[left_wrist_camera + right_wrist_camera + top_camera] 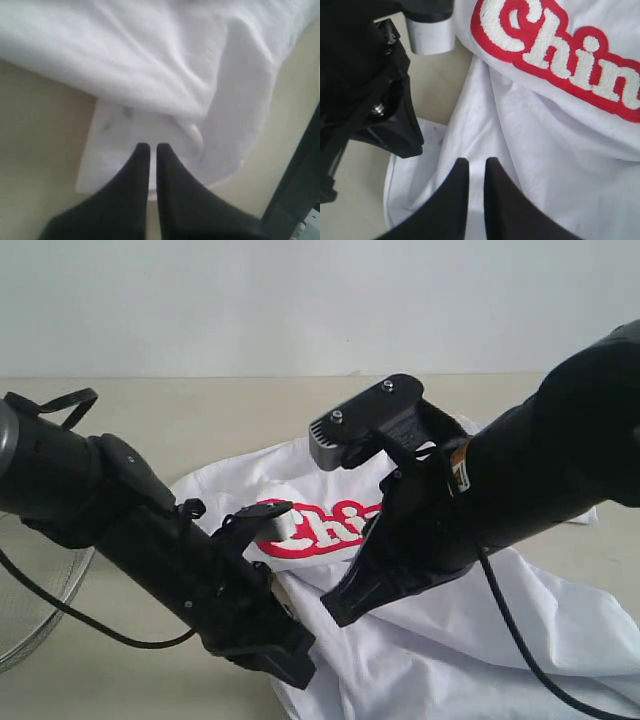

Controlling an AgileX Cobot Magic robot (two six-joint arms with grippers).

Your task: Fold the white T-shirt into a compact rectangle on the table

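A: Item 1, nearest. L end effector (151, 148)?
B: Fingers pressed together, closed. Tips sit at a flat white layer of cloth. Pinching it or only touching: can't tell. In ext. view the tips are visible at the lower end of its own black body.
A: Item 2. R end effector (477, 162)?
B: Fingers nearly together, thin slit w/ white showing through. Gripping or not: can't tell.
A: Item 3. White T-shirt (560, 625)?
B: Rumpled on the worktop (200, 415), beneath both arms. Near hem cut off by frame edge. Red-and-white lettering (325, 530) faces up. Only "Chi" readable in ext. view, rest blocked by R arm (540, 470).
A: Item 4, to the side?
B: Wire basket (30, 620), L edge, mostly cropped, partly behind L arm (150, 530).
A: Farthest?
B: Strip of worktop, then pale wall (300, 300).
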